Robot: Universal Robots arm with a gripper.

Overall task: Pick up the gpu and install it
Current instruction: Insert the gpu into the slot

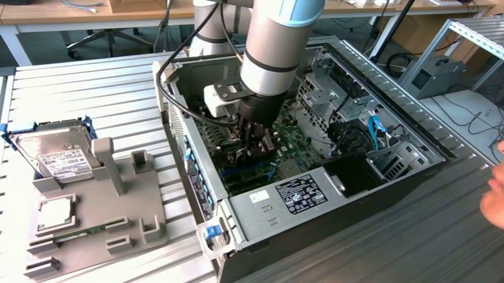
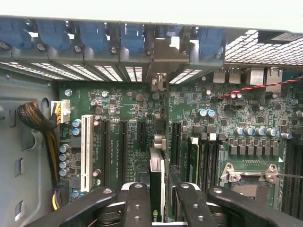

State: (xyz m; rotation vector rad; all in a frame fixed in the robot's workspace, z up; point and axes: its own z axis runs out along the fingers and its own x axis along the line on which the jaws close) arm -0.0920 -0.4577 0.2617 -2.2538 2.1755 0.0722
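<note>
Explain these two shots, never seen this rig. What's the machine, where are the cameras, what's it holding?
The machine is a single robot arm, jointed like a crane, ending in a two-fingered pincer. It is reaching down into an open computer case lying on its side on a slatted metal table.

The exterior view looks at the whole scene from off the arm. The wrist view comes from a camera on the arm's wrist, looking past the pincer at the green motherboard.

The pincer is shut on the gpu, a thin black card seen edge-on, held above the motherboard's long black slots. I cannot tell whether it is seated yet.

On the exterior view's left, a grey holder stands on the table, with a silver hard drive standing in it. A person's hand shows at the right edge.
</note>
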